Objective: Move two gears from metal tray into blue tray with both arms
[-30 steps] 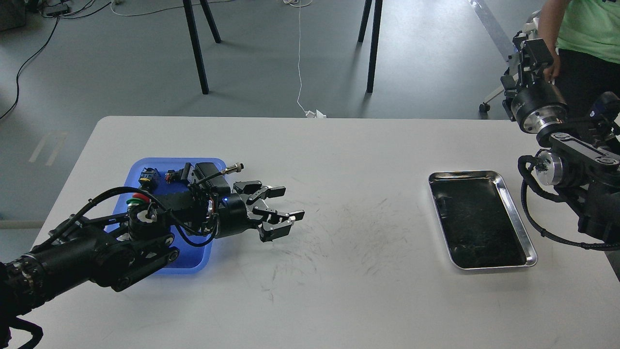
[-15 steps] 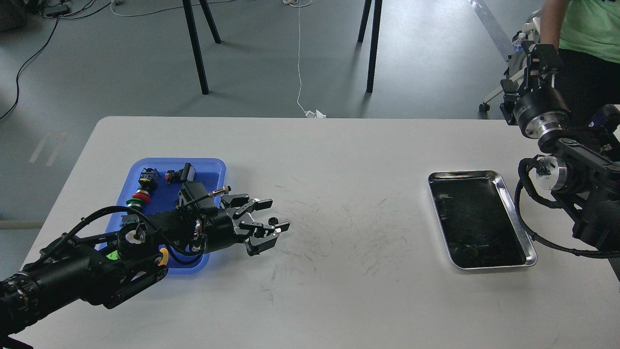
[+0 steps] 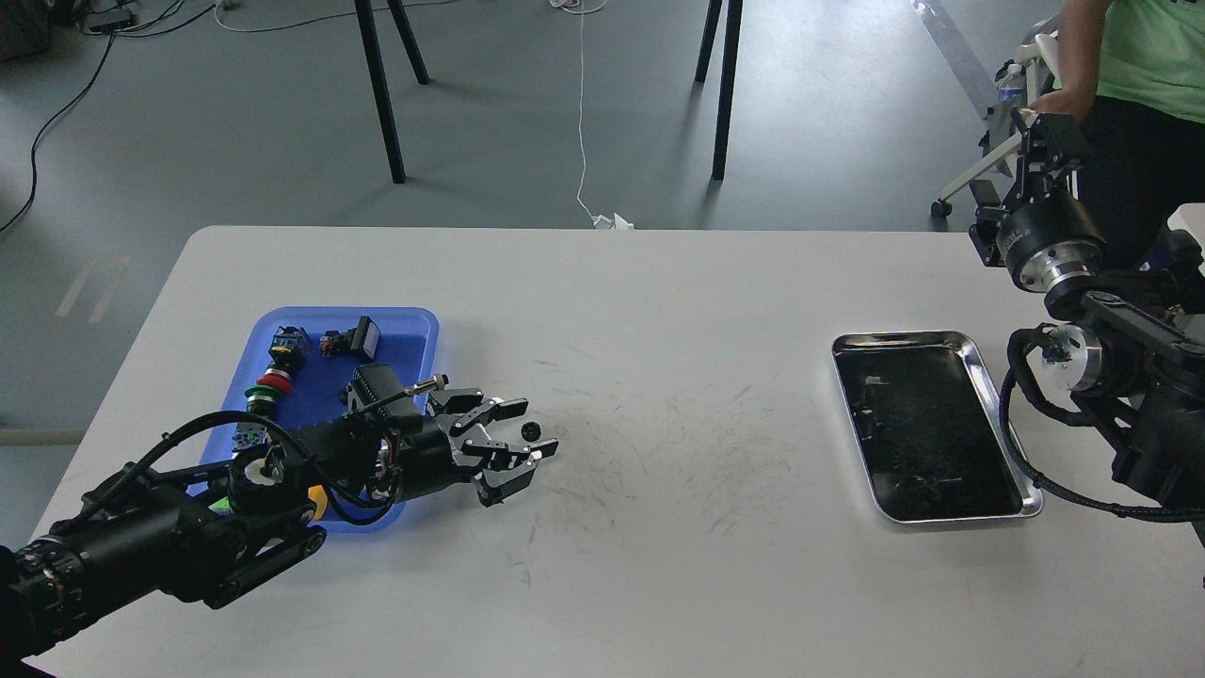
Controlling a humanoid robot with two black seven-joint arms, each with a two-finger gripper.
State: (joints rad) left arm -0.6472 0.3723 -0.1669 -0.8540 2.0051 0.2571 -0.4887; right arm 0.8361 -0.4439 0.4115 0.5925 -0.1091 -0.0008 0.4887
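Left gripper [image 3: 513, 441] hangs spread wide over the table, just right of the blue tray [image 3: 414, 330]. One gear [image 3: 529, 431] lies between its fingers. Right gripper's [image 3: 1045, 141] spread is unreadable.

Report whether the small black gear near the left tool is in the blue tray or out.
Out. The gear lies on the white table, right of the blue tray, beside the left tool.

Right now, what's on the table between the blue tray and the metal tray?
In the head view, the left gripper and a small black gear lie just right of the blue tray; beyond them, bare scuffed tabletop up to the metal tray.
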